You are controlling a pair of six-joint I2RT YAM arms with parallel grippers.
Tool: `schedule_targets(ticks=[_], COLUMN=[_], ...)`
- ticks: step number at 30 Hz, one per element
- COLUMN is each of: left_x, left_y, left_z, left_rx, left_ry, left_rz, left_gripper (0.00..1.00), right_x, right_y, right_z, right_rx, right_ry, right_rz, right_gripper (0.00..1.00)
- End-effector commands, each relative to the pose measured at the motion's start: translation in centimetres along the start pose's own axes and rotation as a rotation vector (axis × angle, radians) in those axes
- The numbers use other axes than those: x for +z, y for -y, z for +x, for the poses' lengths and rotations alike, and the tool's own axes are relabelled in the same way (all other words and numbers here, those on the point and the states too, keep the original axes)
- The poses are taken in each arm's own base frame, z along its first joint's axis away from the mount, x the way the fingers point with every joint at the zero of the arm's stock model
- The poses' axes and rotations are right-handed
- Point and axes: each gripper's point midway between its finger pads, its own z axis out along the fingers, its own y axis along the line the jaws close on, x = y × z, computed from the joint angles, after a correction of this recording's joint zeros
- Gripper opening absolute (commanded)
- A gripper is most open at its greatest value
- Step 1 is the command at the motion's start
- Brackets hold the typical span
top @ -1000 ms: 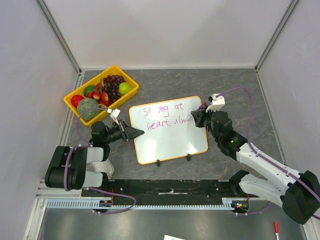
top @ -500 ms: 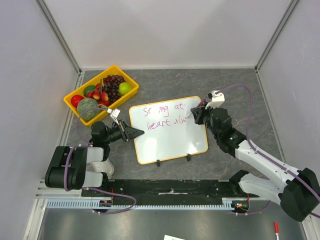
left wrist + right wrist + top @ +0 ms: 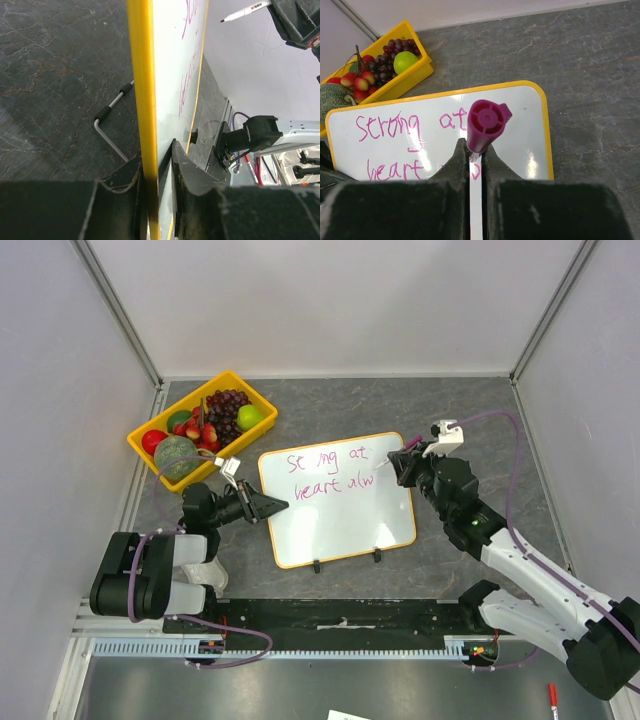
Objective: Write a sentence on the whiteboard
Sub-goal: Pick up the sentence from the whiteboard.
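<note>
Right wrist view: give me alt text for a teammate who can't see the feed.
The right gripper holds a magenta marker, butt end toward the camera, over the yellow-framed whiteboard. The sentence reads "Strong at" above "heart", with the rest partly hidden behind the gripper. A yellow fruit tray sits at upper left.

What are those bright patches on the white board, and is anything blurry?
Right wrist view: glare leaves bright blotches on the whiteboard near the writing and marker. Top view: one small glare spot low on the board. Left wrist view: the close fingers are dark and soft.
</note>
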Motion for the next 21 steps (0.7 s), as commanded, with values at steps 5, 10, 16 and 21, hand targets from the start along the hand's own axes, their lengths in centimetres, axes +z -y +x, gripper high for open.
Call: schedule_targets(ticks=[5,10,16,21], left_x=[0.3,0.3,0.3,0.3], left_y=[-1.0,-1.0,-1.0,-1.0], left_z=[-0.4,-0.4,-0.4,-0.4], left_rx=[0.072,0.073,0.073,0.072], left_ry=[0.016,0.015,0.015,0.014], left_rz=[-0.032,-0.03,-0.03,-0.03], left_gripper=[0.02,0.02,0.02,0.02], right_x=[0.1,0.5,0.8,0.8], right_y=[1.2,1.5,1.8,2.0], right_z=[0.2,0.4,1.5,2.0], right_rx=[-0.007,-0.009,-0.012,-0.009], right_ry=[-0.011,-0.023,-0.048,-0.059], right_rz=[0.03,0.037,0.041,0.044], right_gripper=[0.0,0.0,0.0,0.0])
